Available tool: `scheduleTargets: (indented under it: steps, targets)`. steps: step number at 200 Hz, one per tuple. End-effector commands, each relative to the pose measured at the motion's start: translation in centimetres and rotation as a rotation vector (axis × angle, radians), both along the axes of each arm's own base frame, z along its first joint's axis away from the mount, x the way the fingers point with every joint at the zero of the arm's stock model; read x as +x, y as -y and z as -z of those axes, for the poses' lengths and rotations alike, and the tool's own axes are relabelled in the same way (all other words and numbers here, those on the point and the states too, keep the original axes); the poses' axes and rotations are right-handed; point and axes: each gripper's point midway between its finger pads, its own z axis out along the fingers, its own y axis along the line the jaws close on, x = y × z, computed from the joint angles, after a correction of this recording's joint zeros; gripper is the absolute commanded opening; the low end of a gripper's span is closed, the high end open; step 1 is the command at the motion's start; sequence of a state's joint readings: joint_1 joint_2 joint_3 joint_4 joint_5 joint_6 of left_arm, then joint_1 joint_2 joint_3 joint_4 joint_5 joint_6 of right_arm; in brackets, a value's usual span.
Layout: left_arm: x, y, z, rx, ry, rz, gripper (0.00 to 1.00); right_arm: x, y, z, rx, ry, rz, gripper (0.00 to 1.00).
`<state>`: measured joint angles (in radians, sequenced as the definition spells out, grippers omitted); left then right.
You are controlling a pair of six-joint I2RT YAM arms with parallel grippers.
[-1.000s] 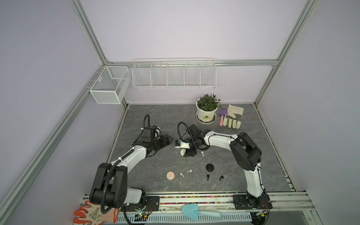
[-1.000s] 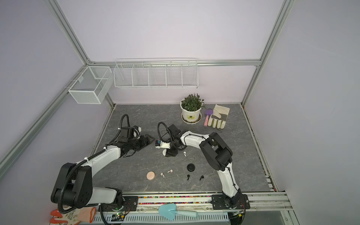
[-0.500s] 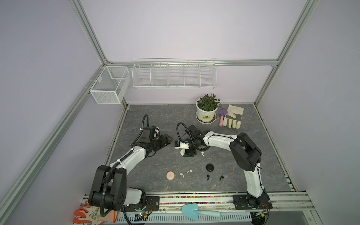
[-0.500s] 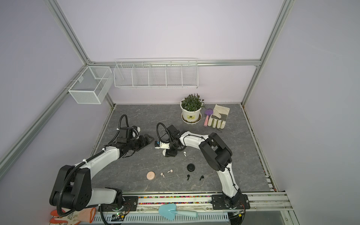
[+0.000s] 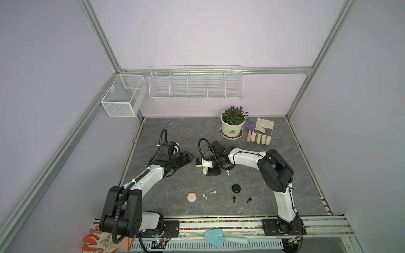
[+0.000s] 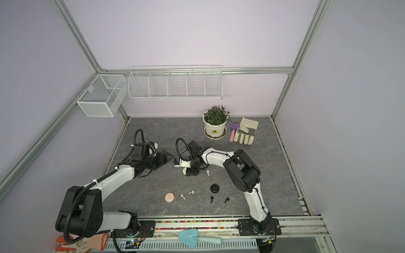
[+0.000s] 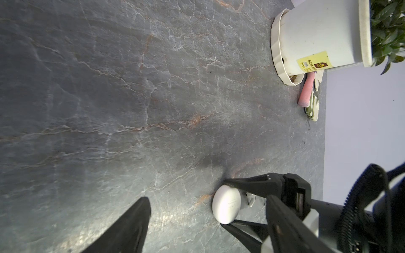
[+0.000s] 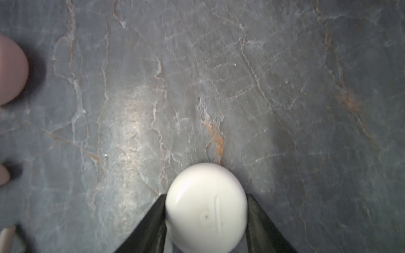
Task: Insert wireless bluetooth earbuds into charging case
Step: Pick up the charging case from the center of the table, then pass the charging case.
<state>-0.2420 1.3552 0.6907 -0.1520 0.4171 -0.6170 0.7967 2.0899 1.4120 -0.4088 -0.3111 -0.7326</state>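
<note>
My right pincer is closed on the white case near the middle of the bench, a finger against either side; the case's lower part is cut off at the edge of the right wrist view, and in both top views my own wrist hides most of it; my left pincer hangs wide and empty nearby, with both fingers showing in the left wrist view; one white earbud lies close to the case; the pink earbuds beside the pink case, and the black earbuds beside the black case, lie toward the front edge; a small white bit behind the white case is too hidden to name.
</note>
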Motion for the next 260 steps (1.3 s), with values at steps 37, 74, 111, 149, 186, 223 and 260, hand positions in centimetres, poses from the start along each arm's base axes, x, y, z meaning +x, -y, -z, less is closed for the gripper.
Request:
scheduleTargets:
  steps: [37, 74, 111, 149, 186, 223, 260]
  targets:
    - [-2.3, -0.7, -0.6, -0.001, 0.002, -0.002, 0.81, 0.1, -0.4, -4.5, 0.096, 0.046, 0.043, 0.47]
    - [-3.8, 0.2, -2.0, -0.071, 0.051, 0.050, 0.81, 1.0, 0.7, -7.9, 0.183, 0.111, 0.128, 0.42]
    - [-5.0, 4.4, -3.8, -0.221, 0.129, 0.184, 0.78, 0.2, 0.8, -9.5, 0.278, 0.122, 0.196, 0.42]
    - [-5.9, 7.5, -5.9, -0.387, 0.193, 0.295, 0.68, -0.2, 1.8, -10.0, 0.299, 0.143, 0.229, 0.42]
    - [-6.3, 8.9, -6.7, -0.446, 0.213, 0.348, 0.64, -0.2, 1.9, -10.7, 0.327, 0.168, 0.236, 0.42]
    - [-6.2, 9.3, -5.8, -0.451, 0.186, 0.353, 0.62, -0.3, 1.7, -11.8, 0.370, 0.200, 0.217, 0.43]
    - [-6.3, 9.9, -6.0, -0.463, 0.194, 0.384, 0.57, -0.6, 1.4, -12.5, 0.397, 0.197, 0.200, 0.43]
